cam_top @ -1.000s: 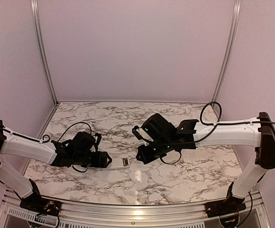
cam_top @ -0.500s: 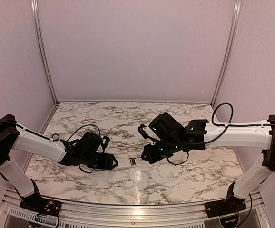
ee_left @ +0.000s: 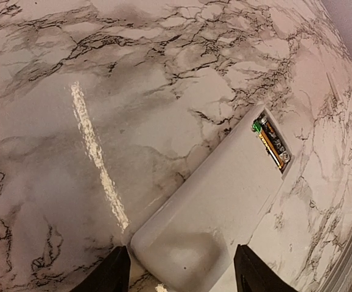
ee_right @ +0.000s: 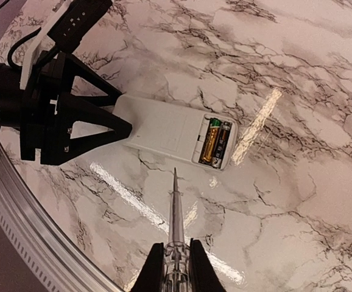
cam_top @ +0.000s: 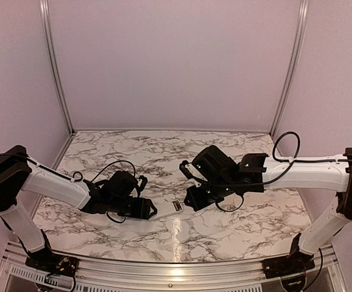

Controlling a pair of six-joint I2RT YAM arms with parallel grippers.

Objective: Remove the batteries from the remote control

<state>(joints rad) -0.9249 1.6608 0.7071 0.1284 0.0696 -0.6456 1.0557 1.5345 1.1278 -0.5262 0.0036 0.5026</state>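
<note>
Left wrist, remote control (ee_left: 218, 201) near end cropped, batteries (ee_left: 271, 141) small, blurry

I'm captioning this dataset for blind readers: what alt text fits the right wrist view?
A white remote control lies on a marble table with two batteries exposed side by side at one end. The right end effector holds a thin pointed tool aimed toward them; the left end effector straddles the remote's other end.

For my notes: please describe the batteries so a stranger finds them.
On the marble table, near its front edge, lies a white remote control. The batteries fill its open slot: two cylinders, one gold, one dark, unlike the long rod.
</note>
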